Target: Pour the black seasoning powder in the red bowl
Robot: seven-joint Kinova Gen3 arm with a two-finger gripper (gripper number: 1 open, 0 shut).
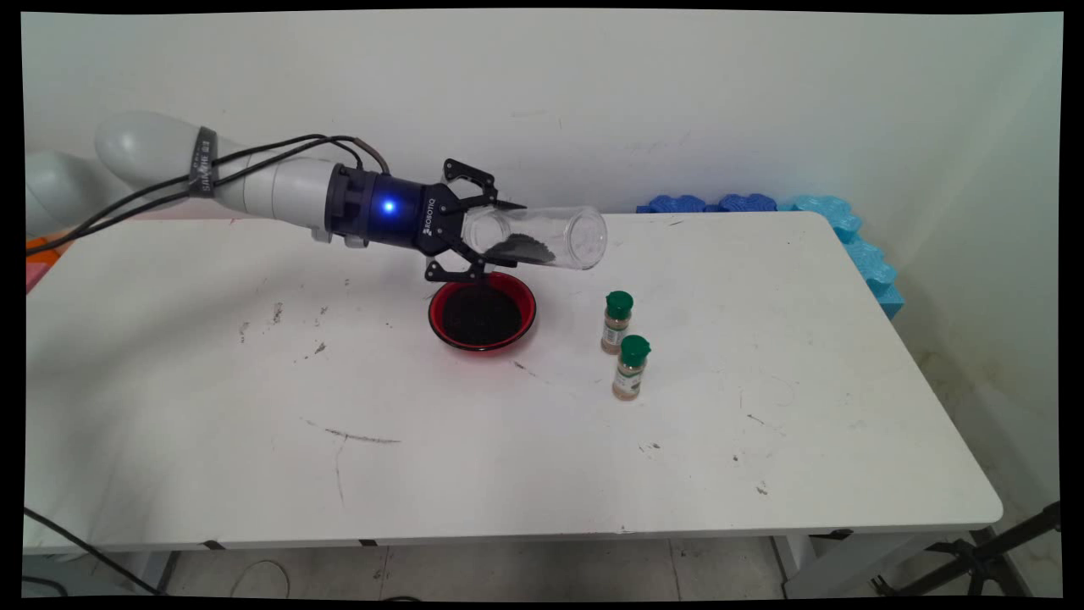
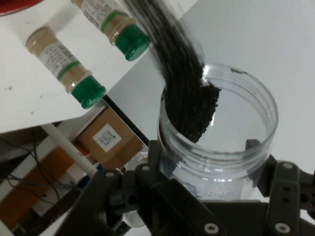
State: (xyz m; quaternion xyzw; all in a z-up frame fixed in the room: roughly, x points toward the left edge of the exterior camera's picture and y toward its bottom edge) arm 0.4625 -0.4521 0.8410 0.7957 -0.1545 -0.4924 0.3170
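2 fingers of our claw [image 1: 484, 233] are clamping a clear jar [image 1: 542, 240] on its side above the red bowl [image 1: 483, 312]; dark grains [image 2: 189, 105] are lying inside it. 2 green-capped bottles [image 1: 625, 346] are standing nearby.

The room was evenly and softly lit from overhead. The bowl [image 1: 482, 315] and two spice bottles [image 1: 617, 322] cast only faint, short shadows on the table [image 1: 762, 407]. The wall [image 1: 677, 93] dimmed toward its corners. In the hand view, dark grains [image 2: 182, 73] streaked with motion blur, and the clear jar [image 2: 219, 128] showed pale reflections.
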